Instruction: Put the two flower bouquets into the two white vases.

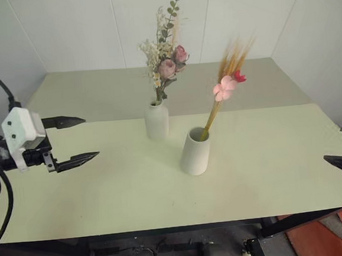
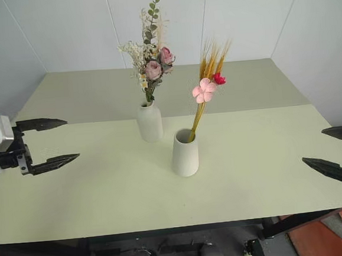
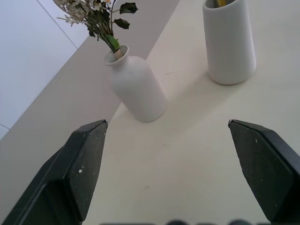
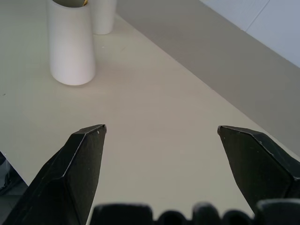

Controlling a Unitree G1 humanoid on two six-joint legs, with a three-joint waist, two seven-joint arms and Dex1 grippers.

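At centre frame, both bouquets are seen standing upright in the small matte white bottle-shaped vase [image 1: 157, 121] and the wider matte white tapered vase [image 1: 195, 152], well apart from the spread, empty left gripper [image 1: 70, 142] at the left edge and the spread, empty right gripper [image 2: 334, 151] at the right edge.

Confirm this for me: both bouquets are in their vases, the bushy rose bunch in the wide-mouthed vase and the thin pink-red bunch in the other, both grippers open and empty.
Not quite. The bushy rose bunch stands in the narrow-necked bottle vase; the thin pink-red bunch leans in the wide-mouthed vase, as the left eye view shows. The rest holds: the left gripper and right gripper are open and empty.
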